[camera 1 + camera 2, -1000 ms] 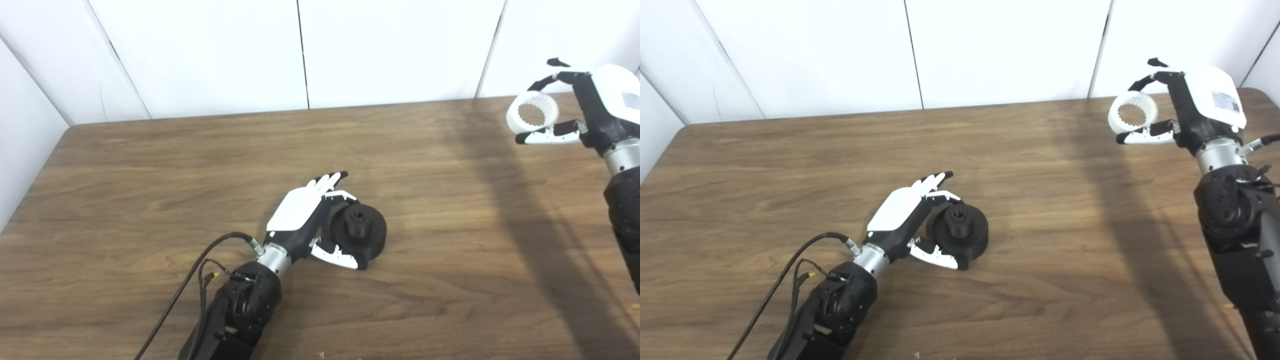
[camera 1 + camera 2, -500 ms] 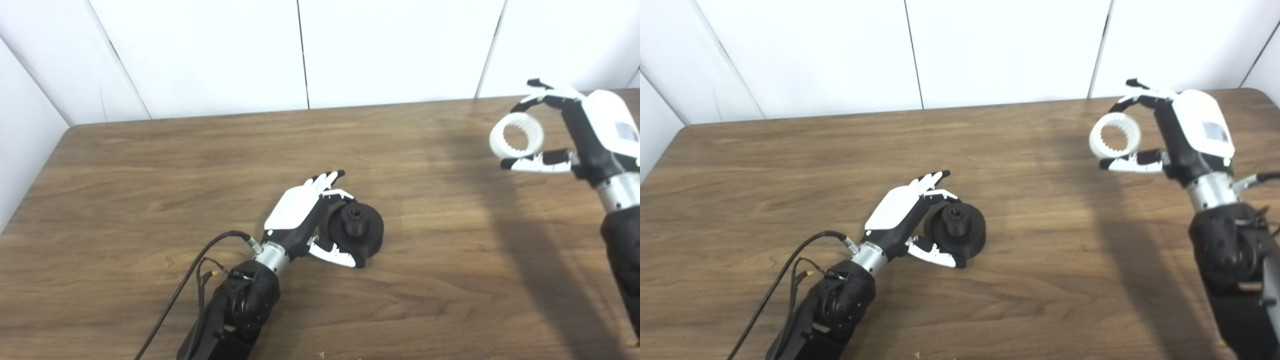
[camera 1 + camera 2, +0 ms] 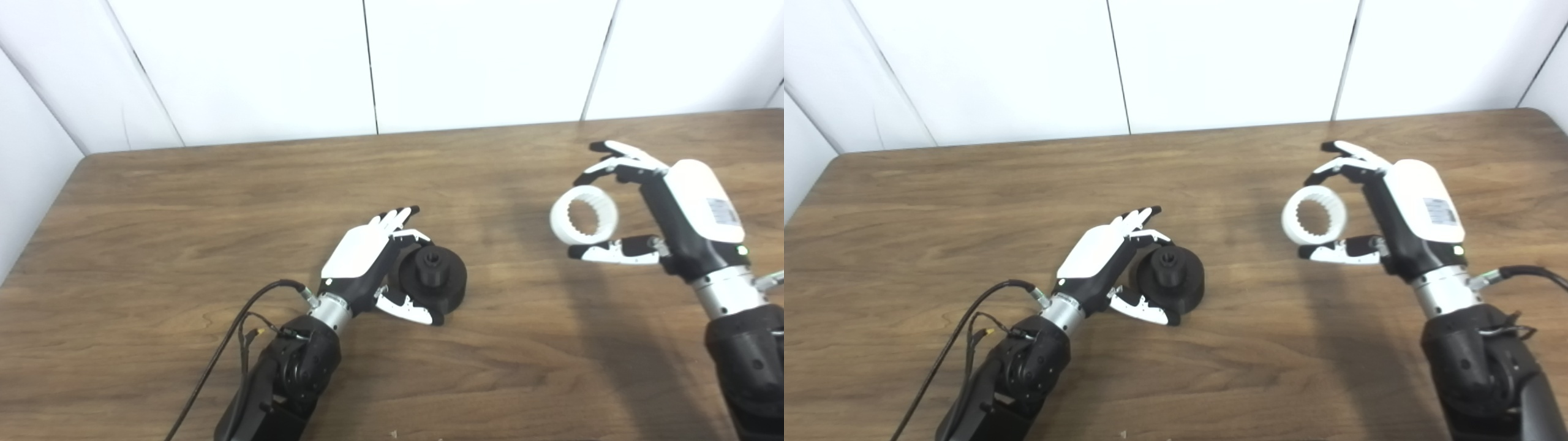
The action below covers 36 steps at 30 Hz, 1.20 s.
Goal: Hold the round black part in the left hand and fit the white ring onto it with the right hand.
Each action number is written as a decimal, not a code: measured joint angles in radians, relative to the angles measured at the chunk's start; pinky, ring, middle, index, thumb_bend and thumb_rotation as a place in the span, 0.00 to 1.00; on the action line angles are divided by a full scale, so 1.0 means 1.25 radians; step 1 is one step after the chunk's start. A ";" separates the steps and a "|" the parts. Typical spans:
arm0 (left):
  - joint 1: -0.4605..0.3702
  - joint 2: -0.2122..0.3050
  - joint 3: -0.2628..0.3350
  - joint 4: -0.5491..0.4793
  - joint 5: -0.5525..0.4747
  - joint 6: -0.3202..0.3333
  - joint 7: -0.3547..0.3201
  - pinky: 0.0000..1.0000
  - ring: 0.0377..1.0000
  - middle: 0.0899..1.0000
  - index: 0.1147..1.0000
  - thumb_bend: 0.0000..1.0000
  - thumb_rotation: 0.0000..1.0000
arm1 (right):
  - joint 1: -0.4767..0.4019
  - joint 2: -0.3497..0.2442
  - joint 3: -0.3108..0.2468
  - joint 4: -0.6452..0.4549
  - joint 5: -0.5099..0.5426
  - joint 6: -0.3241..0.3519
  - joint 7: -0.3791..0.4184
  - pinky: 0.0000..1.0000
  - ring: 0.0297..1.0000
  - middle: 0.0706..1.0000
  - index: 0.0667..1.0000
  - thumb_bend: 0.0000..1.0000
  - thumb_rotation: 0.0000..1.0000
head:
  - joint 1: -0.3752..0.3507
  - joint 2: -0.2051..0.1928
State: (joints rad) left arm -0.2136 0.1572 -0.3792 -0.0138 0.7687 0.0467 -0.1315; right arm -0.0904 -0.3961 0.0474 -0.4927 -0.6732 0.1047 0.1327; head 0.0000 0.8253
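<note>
Both hands grip parts: black part (image 3: 432, 280), white ring (image 3: 584, 214), well apart.

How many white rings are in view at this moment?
1. The white ring is held in the right hand, raised above the table, to the right of the round black part that sits at the left hand. No other ring shows.

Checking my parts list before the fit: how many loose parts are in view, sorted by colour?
Black: 1, the round black part on the table, with the left hand against it.
White: 1, the toothed white ring held up in the right hand.
Total: 2.
</note>
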 measured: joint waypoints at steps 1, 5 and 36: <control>0.000 0.000 0.000 0.000 0.000 0.000 0.000 1.00 1.00 1.00 0.55 0.90 0.33 | 0.000 0.007 0.010 -0.003 -0.008 0.000 0.009 0.77 0.79 0.83 0.46 0.52 0.15 | 0.001 0.000; 0.000 0.000 0.000 0.000 0.000 0.001 -0.001 1.00 1.00 1.00 0.55 0.90 0.33 | 0.000 0.036 0.039 -0.019 -0.028 0.001 0.042 0.83 0.80 0.84 0.46 0.52 0.15 | 0.001 0.000; 0.000 -0.010 -0.002 0.000 -0.006 0.005 -0.004 1.00 1.00 1.00 0.55 0.91 0.32 | -0.071 0.140 0.143 0.049 -0.080 0.000 0.111 0.85 0.82 0.85 0.46 0.52 0.16 | 0.009 0.011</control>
State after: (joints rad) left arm -0.2130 0.1450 -0.3820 -0.0136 0.7614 0.0531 -0.1370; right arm -0.1787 -0.2210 0.2262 -0.4320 -0.7728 0.1050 0.2715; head 0.0107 0.8391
